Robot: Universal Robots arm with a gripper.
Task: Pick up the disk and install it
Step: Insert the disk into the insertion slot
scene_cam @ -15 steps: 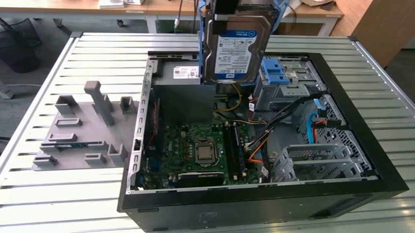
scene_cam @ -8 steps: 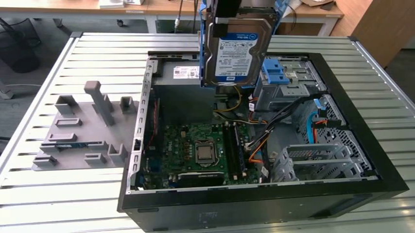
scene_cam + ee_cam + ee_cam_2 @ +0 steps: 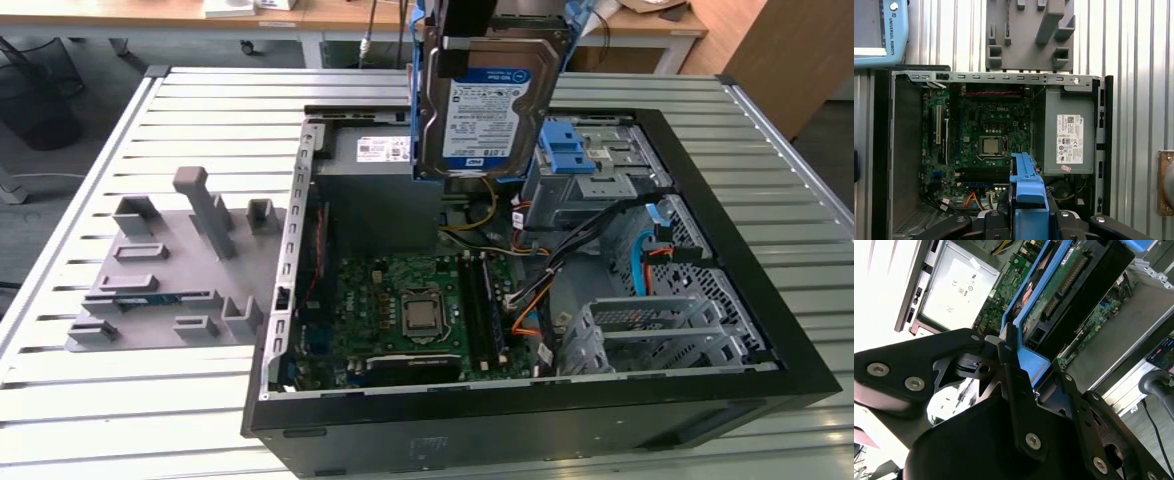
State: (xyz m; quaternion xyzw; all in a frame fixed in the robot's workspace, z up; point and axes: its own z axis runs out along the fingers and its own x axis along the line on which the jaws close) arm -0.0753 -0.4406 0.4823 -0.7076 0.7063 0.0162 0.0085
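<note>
The disk [image 3: 487,105] is a silver hard drive with a white-and-blue label and blue side rails. It hangs upright above the back of the open computer case [image 3: 747,300]. My gripper [image 3: 501,25] is shut on its upper end, at the top of the exterior view. In the second wrist view the black fingers [image 3: 1009,375] clamp the blue rail, and the disk's green circuit-board side [image 3: 1064,280] runs away from them. The first wrist view has the disk [image 3: 1026,182] edge-on between the gripper's links [image 3: 1026,222], over the case's inside.
Below the disk lie the motherboard [image 3: 414,305], loose cables and the grey power-supply box [image 3: 380,150]. A grey cage with a blue latch [image 3: 587,160] stands at the exterior view's right of the disk. A grey fixture block [image 3: 174,265] rests on the slatted table [image 3: 80,400].
</note>
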